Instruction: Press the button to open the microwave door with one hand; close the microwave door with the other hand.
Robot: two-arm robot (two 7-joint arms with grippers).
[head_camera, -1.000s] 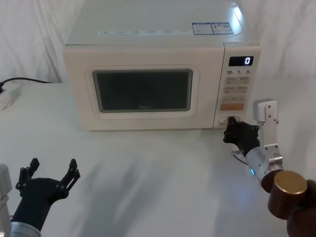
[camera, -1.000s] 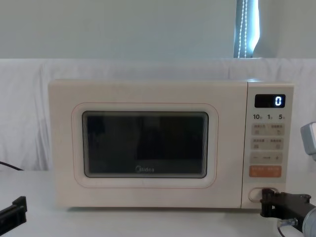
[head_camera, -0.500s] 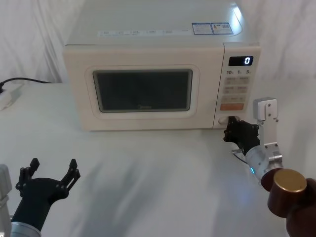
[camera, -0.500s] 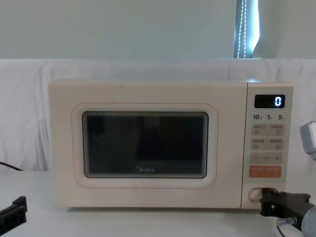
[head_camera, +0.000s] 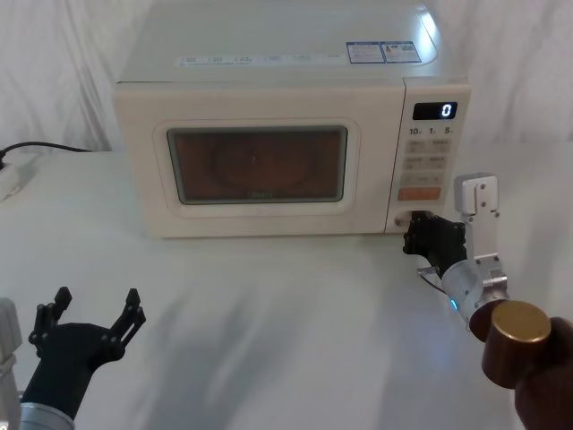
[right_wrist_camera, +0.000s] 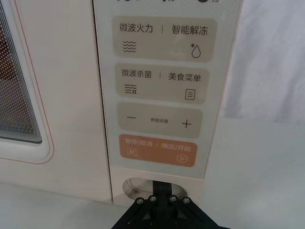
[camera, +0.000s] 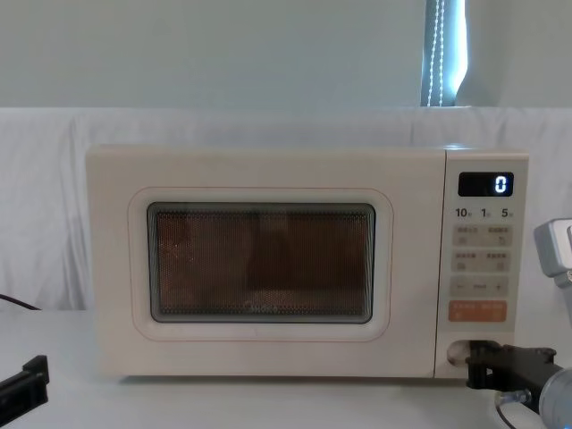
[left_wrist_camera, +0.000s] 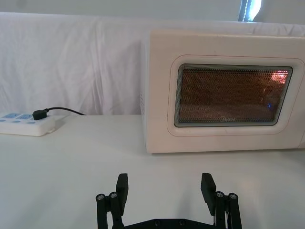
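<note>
Right gripper (head_camera: 421, 235), fingers narrowed together, presses the button (right_wrist_camera: 143, 185) below the microwave's panel; it should push squarely.

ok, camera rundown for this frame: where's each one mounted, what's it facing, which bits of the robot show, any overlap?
Head: high, looking down at the microwave; left gripper low near the table's front, right gripper at the button.
Chest: low, facing the door straight on; right gripper at the button.
Left wrist: behind the open left gripper, facing the door and a power strip.
Right wrist: up against the panel; right gripper on the button.
Shared: head and chest both show the lit window and display.
</note>
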